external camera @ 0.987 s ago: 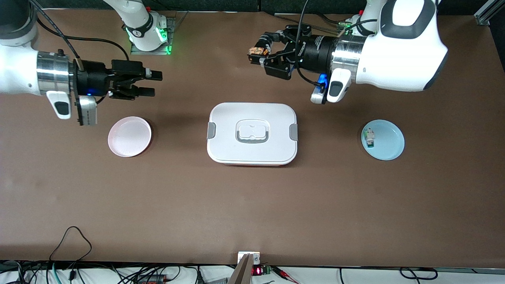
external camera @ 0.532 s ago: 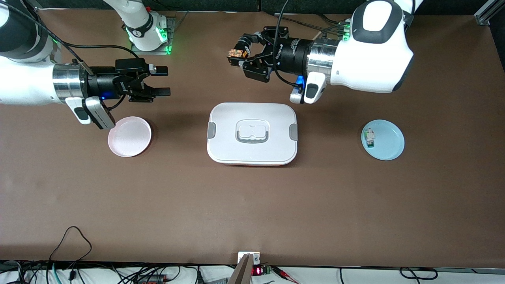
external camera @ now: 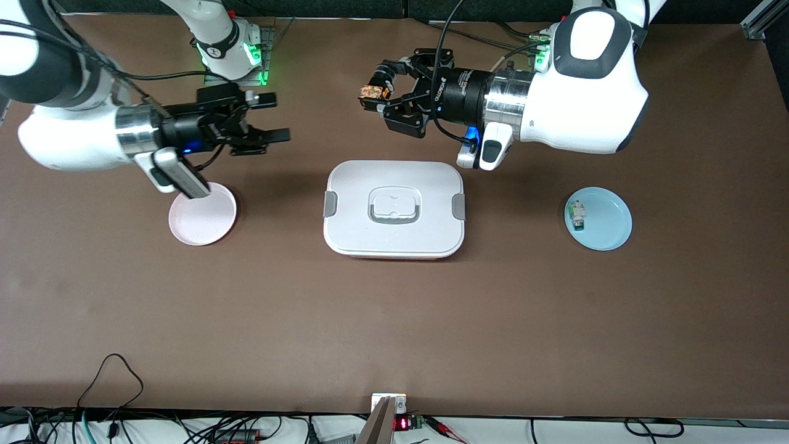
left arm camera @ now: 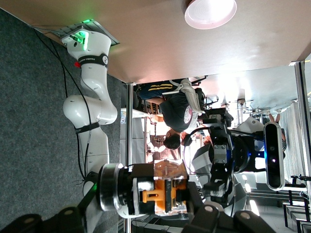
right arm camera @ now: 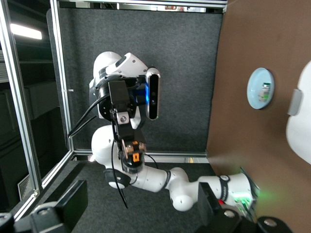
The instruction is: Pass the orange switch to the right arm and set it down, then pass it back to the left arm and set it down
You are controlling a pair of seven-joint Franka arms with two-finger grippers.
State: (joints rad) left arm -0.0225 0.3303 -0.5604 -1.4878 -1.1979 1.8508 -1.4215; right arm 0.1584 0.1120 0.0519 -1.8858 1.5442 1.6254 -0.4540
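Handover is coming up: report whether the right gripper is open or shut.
Open. The right gripper shows two black fingers spread with a bare gap between them, pointing toward the left gripper, which holds the orange switch.

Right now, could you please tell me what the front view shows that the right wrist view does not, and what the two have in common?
Only the front view shows the pink plate, the whole white box with its lid handle, and the right hand, open and up in the air toward the right arm's end of the table. Only the right wrist view looks straight at the left hand end-on, against dark curtains. Both show the left hand gripping the orange switch, and the blue plate with its small white-and-green part.
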